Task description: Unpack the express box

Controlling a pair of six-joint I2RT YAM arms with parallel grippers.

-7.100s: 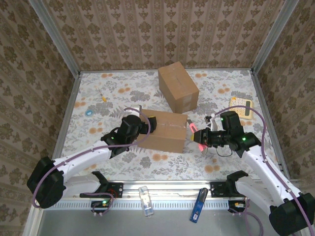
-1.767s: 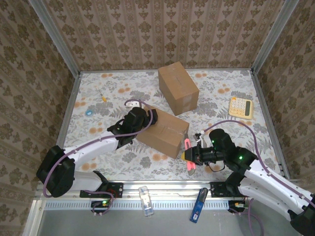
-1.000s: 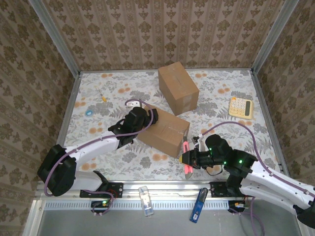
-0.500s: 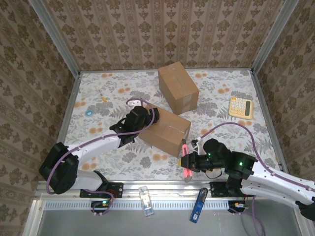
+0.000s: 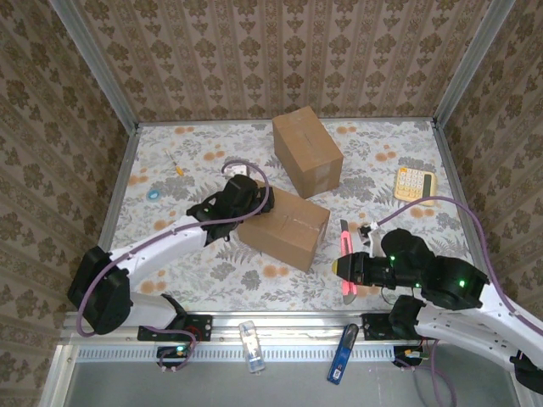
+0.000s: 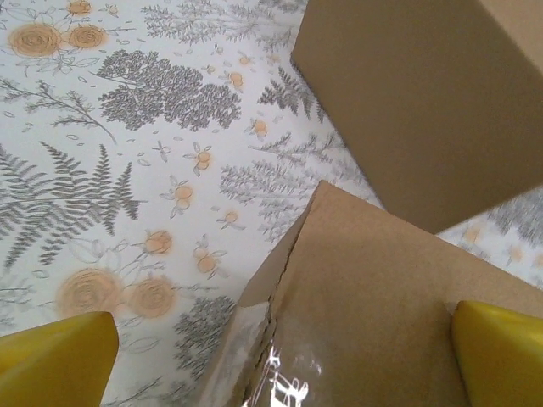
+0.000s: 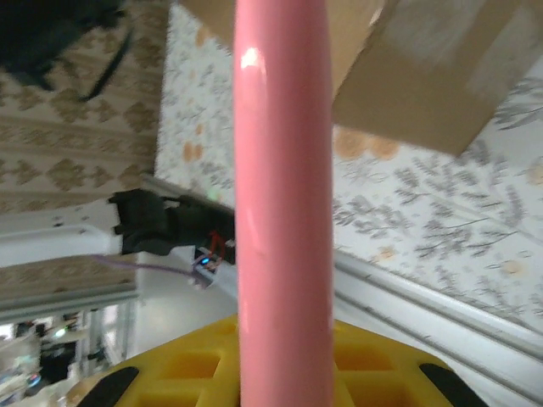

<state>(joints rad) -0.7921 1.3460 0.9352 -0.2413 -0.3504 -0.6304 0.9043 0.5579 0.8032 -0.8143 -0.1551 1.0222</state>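
Left end effector (image 5: 243, 193), wide open and empty, straddles the express box's (image 5: 284, 227) far corner; right end effector (image 5: 353, 268) clamps a pink cutter (image 5: 344, 246) just right of it

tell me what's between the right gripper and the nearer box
Bare floral table cover, seen in the top view; the right gripper holds a pink cutter just clear of the nearer box.
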